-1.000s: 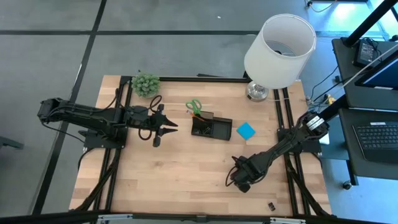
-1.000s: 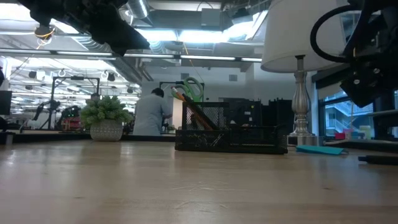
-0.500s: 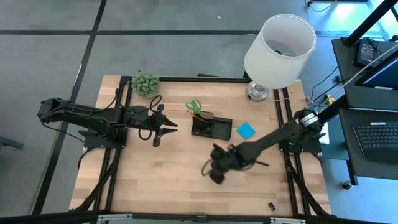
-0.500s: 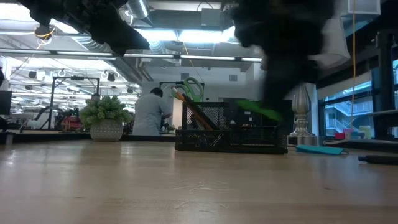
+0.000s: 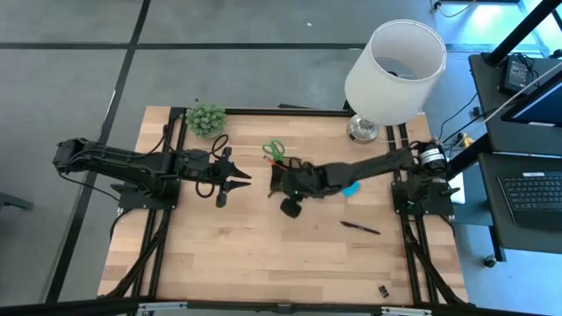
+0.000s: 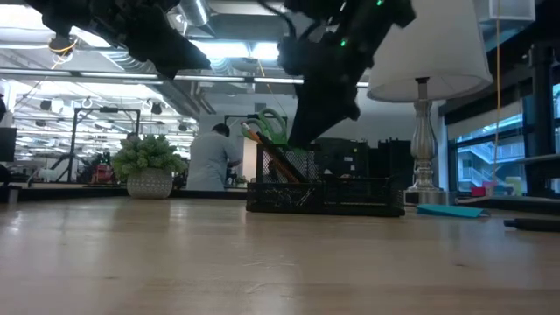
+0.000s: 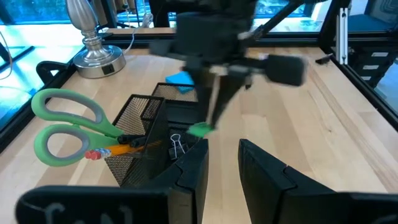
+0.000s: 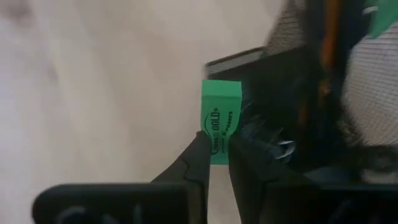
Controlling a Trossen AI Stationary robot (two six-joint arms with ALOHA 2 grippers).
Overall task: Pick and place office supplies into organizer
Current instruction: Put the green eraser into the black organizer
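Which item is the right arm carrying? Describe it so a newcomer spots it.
Find the black mesh organizer mid-table, near the lamp. Over its near edge hangs the right end effector, pinching a small green eraser. It is the only item off the table, a printed block unlike the green-handled scissors.

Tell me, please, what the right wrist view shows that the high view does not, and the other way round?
Only the right wrist view shows the green eraser, with printed lettering, pinched in the right tool. Only the high view shows the lamp, the potted plant, the blue sticky-note pad, a black pen lying on the table and the waiting left tool. Both show the black mesh organizer beside the right tool.
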